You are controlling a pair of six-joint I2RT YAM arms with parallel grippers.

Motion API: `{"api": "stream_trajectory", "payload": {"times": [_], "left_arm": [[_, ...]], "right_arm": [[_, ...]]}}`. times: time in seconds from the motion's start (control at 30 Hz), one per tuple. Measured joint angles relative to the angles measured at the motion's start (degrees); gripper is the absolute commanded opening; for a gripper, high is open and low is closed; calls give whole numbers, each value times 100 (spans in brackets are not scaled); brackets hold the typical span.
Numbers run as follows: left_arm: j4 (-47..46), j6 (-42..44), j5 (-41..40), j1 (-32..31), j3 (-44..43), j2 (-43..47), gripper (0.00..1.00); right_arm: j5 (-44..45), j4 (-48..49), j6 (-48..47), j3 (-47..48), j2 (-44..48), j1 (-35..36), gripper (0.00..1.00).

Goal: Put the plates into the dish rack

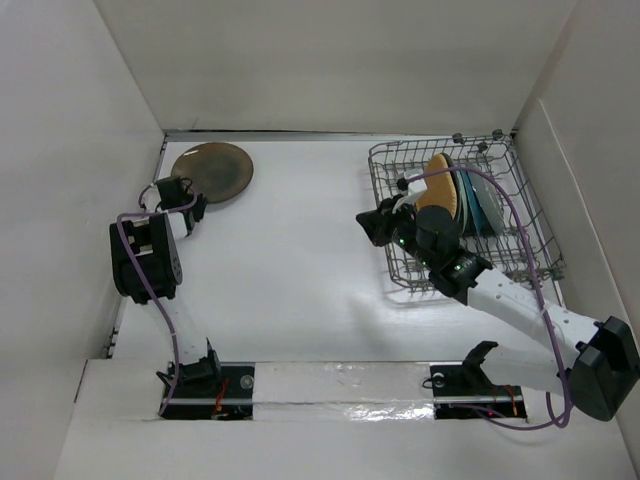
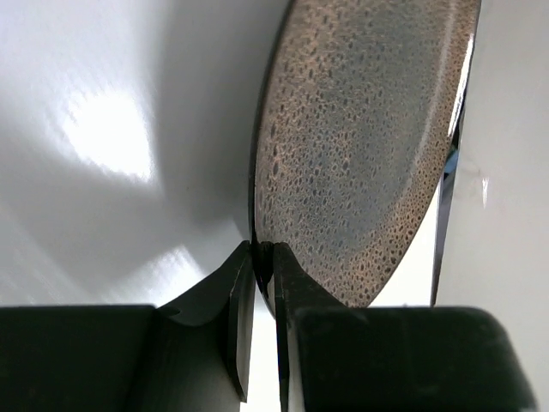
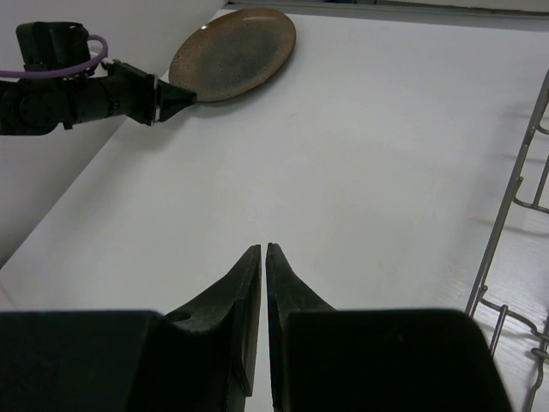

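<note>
Pinches rim of dark brown speckled round plate (image 2: 360,146), upper left overhead, with left gripper (image 2: 264,249); holds right gripper (image 3: 263,249) closed, empty. Risks slip on lift: edge-only grip.

Reaches the left arm toward the far left corner, elbow folded high, left gripper (image 2: 262,249) pinched on the rim of the dark brown plate (image 2: 360,129). Stretches the right arm forward and leftward, right gripper (image 3: 263,249) closed, fingertips all but touching.

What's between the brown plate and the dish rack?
Bare table from brown plate to dish rack in top view; the right hand hangs at the rack's edge.
</note>
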State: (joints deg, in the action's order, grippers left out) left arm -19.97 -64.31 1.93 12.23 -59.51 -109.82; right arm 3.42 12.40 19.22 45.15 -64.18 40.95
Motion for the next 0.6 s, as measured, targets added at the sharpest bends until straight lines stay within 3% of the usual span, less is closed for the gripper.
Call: {"api": "stream_trajectory", "payload": {"times": [0.07, 0.1, 0.17, 0.23, 0.33, 0.53, 0.6], "left_arm": [[-210, 55, 68, 0, 286, 162, 0], [-275, 98, 74, -2, 476, 315, 0], [-317, 247, 94, -2, 896, 863, 0], [-470, 284, 46, -13, 1342, 1432, 0], [-551, 400, -74, -103, 2052, 2400, 0], [-527, 420, 28, -275, 3108, 3534, 0], [-494, 426, 98, -280, 3233, 3770, 0]], "right_arm": [[9, 0, -13, 2, -15, 0, 15], [2, 2, -20, 11, -44, 0, 30], [-46, 0, -20, 42, -203, 17, 35], [-203, 7, -2, 201, -516, 52, 52], [-492, -20, 26, 542, -1141, 149, 67], [-846, -7, 365, 1099, -2114, 457, 86], [-935, 22, 527, 1228, -2367, 511, 87]]}}
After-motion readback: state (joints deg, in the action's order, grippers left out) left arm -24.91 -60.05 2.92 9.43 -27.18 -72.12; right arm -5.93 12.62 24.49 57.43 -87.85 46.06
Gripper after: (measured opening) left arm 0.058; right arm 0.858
